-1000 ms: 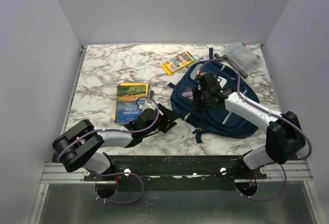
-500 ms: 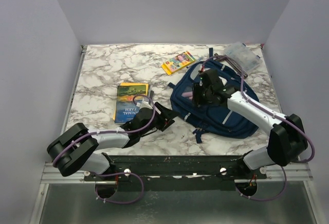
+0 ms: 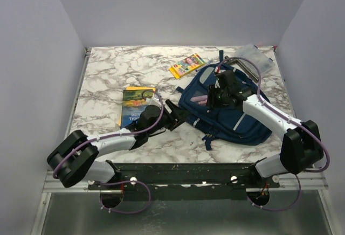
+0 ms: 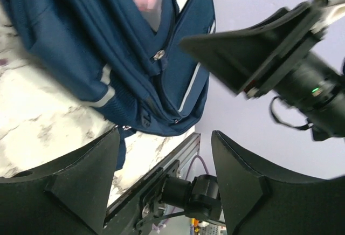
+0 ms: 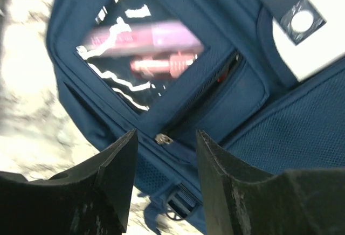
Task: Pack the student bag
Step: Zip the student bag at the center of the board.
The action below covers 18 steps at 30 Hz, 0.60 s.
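Student bag (image 3: 229, 113) is lying flat on the marble table (image 3: 108, 73), one compartment gaping open and pink items (image 5: 161, 57) showing inside. Right gripper (image 3: 218, 96) is hovering over that opening, fingers standing partly apart, gripping nothing, with a zipper pull (image 5: 160, 138) showing in the gap. Left gripper (image 3: 179, 113) is sitting just beside the bag's left edge, fingers spread wide and empty; can't tell if it's touching the bag. Animal Farm book (image 3: 133, 108) is lying left of the bag, and a crayon box (image 3: 187, 65) is lying just beyond the bag's far-left corner.
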Available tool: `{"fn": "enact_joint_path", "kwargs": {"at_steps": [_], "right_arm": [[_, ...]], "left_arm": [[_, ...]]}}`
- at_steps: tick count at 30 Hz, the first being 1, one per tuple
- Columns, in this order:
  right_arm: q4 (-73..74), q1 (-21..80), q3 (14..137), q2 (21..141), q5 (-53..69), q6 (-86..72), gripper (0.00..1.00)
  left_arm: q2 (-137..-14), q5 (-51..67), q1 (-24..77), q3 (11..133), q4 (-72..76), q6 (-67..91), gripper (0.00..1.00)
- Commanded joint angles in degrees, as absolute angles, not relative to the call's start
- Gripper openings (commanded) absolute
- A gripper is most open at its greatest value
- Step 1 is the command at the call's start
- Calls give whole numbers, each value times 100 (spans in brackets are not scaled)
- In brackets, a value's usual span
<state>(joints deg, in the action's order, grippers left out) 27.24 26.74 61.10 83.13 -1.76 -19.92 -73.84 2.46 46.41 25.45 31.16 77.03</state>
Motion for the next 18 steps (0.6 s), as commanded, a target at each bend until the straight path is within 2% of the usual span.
{"fn": "enact_joint_path", "kwargs": {"at_steps": [1,11,18], "right_arm": [[2910,2724,5748,8208,92,-1295,50],[2482,2900,5489,8470,-166,-679,48],[2377,3041,5583,8856,-244,-579,36]], "left_arm": [[-7918,1022,4588,3238,3048,7620,70],[-8540,1522,4581,3579,3094,7954,70],[-8580,1533,4572,3587,3138,8023,70]]}}
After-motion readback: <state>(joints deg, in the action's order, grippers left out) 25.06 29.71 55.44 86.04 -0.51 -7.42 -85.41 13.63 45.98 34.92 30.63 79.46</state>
